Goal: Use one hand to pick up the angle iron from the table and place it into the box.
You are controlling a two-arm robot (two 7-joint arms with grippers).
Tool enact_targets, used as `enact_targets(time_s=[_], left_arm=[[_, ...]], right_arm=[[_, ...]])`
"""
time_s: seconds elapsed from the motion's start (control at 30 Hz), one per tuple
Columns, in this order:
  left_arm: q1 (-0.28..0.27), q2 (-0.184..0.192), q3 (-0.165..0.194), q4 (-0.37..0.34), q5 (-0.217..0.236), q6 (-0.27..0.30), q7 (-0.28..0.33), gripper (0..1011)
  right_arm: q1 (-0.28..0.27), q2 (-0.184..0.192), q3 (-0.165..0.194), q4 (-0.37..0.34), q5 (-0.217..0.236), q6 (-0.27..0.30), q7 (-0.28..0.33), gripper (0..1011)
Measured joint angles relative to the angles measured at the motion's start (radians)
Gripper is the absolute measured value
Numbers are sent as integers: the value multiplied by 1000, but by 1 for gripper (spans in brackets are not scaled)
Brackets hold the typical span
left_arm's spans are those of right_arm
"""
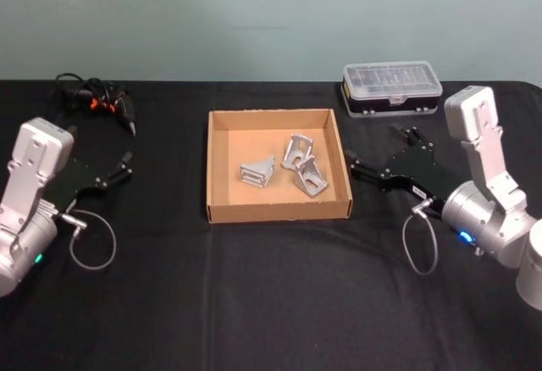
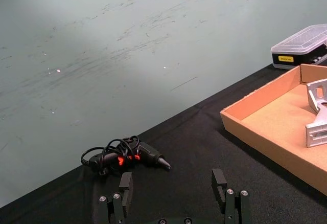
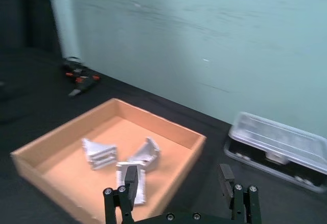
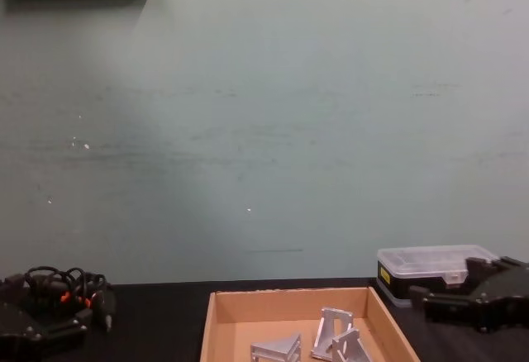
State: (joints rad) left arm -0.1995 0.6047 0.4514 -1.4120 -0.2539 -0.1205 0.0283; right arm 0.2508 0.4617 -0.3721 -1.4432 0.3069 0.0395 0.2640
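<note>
Two silver-grey arms, boxy upper links, rounded joint housings each with a small green-blue light. Thin grey cable loops off each wrist. Left gripper (image 2: 174,185) and right gripper (image 3: 179,180): matte black, two blocky fingers each, silver screw heads at the finger bases.
</note>
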Motion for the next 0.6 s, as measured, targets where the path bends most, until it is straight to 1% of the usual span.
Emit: enact_targets(time_s=[0.03, 0.07, 0.1, 0.13, 0.27, 0.4, 0.6], left_arm=[[0, 0, 0, 0, 0, 0, 0, 1011], [0, 0, 0, 0, 0, 0, 0, 1011], [0, 0, 0, 0, 0, 0, 0, 1012], [0, 0, 0, 0, 0, 0, 0, 1012], [0, 0, 0, 0, 0, 0, 0, 1011], [0, 0, 0, 0, 0, 0, 0, 1011], [0, 0, 0, 0, 0, 0, 0, 1011]], right_arm=[[0, 0, 0, 0, 0, 0, 0, 1004], [-9, -11, 5, -4, -18, 5, -34, 1004], [-13, -17, 7, -6, -26, 9, -51, 1004], [-19, -28, 11, -10, -42, 19, -81, 1004], [-22, -56, 12, -12, -72, 50, -131, 1004], [-14, -68, 10, -2, -80, 60, -127, 1004], [-15, -66, 10, -3, -80, 60, -127, 1004]])
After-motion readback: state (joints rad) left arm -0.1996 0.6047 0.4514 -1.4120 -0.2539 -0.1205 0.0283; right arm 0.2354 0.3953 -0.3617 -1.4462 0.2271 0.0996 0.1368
